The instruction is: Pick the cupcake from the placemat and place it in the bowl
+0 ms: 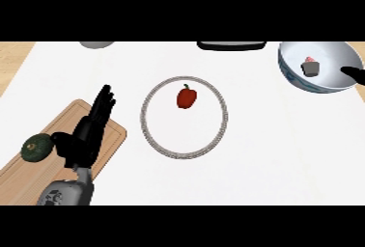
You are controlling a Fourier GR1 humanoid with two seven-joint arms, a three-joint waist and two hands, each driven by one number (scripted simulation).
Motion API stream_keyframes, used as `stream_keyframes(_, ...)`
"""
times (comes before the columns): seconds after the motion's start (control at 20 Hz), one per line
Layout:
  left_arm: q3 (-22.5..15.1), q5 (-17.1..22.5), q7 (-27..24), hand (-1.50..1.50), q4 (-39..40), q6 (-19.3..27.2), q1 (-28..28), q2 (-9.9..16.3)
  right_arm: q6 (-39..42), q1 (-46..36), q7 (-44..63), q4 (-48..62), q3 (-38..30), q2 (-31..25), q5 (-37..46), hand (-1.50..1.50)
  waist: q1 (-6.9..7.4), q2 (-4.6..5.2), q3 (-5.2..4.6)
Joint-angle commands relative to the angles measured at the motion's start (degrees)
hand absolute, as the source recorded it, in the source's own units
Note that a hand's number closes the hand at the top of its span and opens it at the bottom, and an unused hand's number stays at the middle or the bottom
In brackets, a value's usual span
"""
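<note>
The cupcake (311, 66) sits in the bowl (294, 72) — just left of the right hand (354, 74), whose fingers' state I cannot tell. The left hand (89, 130) rests with fingers straight.

My left hand (91, 124) rests open, fingers straight, forearm low left; right hand (354, 74) barely shows at right edge.

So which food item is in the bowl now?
The cupcake, inside the bowl. The pepper lies on the placemat; the avocado on the board.
</note>
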Motion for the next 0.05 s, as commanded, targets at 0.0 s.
stream_keyframes(0.0,0.38,-0.21,1.93,0.0,-1.2,-0.44,-0.72,-0.2,1.35,5.89,4.72,-8.66,0.52,0.09,-0.73,-1.5,0.35,0.12,0.01)
